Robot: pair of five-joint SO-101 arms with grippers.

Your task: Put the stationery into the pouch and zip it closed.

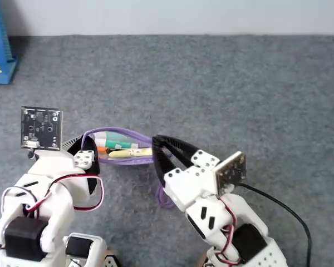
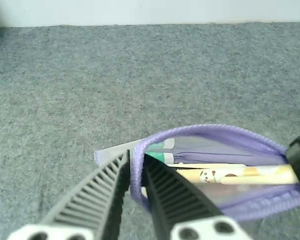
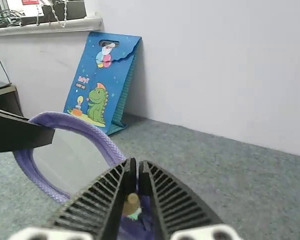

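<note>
The clear pouch point(image 1: 122, 151) with a purple zip rim is held open above the grey carpet. Inside it are a yellow pen point(image 1: 125, 153) point(image 2: 240, 175), a green and white item point(image 1: 118, 142) point(image 2: 157, 150) and something orange. My left gripper point(image 1: 88, 148) point(image 2: 136, 167) is shut on the rim at the pouch's left end. At the pouch's right end my right gripper point(image 1: 156, 146) point(image 3: 137, 172) is shut on the rim point(image 3: 90, 131); a small yellowish piece point(image 3: 131, 202) shows between its fingers. The pouch's mouth bows open between the two grippers.
A purple strap loop point(image 1: 165, 199) trails from the pouch's right end under the right arm. A blue gift bag with a dinosaur point(image 1: 0, 55) point(image 3: 102, 80) stands against the wall at the far left. Grey carpet stretches beyond the pouch.
</note>
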